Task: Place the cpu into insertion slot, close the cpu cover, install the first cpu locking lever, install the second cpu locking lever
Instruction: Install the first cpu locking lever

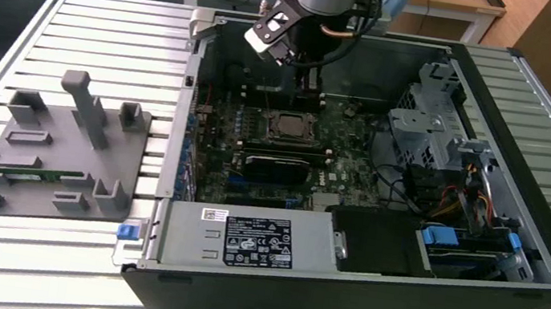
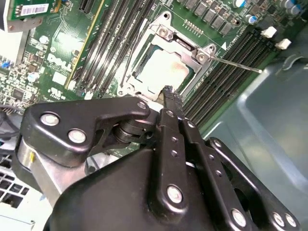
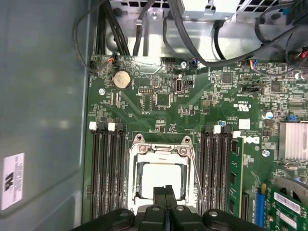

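Note:
The cpu (image 2: 161, 72) lies flat in the insertion slot (image 1: 288, 126), its pale metal top showing. The silver cpu cover (image 2: 185, 45) lies down over it, framing the chip (image 3: 161, 178). One thin wire locking lever (image 2: 237, 64) sticks out free from a corner of the socket, across the memory slots. Beside the cover's edge (image 3: 161, 150) runs a wire lever (image 3: 195, 171). My gripper (image 2: 168, 94) hangs just above the socket's near edge, fingers pressed together with nothing between them. In the exterior view the gripper (image 1: 308, 98) is inside the case, just behind the socket.
Long black memory slots (image 3: 106, 168) flank the socket on both sides. A black card (image 1: 274, 166) sits in front of the socket, with the power supply (image 1: 242, 239) nearer the camera. The drive cage and cables (image 1: 424, 135) stand on the exterior view's right. A grey fixture (image 1: 55, 148) lies outside the case.

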You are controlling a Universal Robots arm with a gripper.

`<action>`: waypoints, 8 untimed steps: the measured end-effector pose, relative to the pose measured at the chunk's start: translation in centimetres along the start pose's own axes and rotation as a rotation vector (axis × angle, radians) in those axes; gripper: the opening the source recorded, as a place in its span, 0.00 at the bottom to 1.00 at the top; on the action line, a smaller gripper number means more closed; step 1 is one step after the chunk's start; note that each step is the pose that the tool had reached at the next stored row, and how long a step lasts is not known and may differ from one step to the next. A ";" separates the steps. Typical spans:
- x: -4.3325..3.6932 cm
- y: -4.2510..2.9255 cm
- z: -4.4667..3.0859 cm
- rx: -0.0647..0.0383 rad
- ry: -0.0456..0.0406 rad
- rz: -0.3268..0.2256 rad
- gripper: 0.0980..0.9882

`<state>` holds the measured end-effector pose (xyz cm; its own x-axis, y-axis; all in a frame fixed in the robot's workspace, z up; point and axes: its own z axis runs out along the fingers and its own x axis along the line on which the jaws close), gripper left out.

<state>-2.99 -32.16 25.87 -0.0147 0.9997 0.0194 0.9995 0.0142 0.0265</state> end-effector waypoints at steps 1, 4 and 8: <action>0.00 0.00 -0.17 0.000 0.0000 0.000 0.01; 0.01 0.02 -0.63 0.000 -0.0001 0.000 0.01; 0.02 0.03 -1.15 0.000 0.0000 0.000 0.01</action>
<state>-2.99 -32.16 27.02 -0.0151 0.9997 0.0193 0.9995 0.0146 0.0264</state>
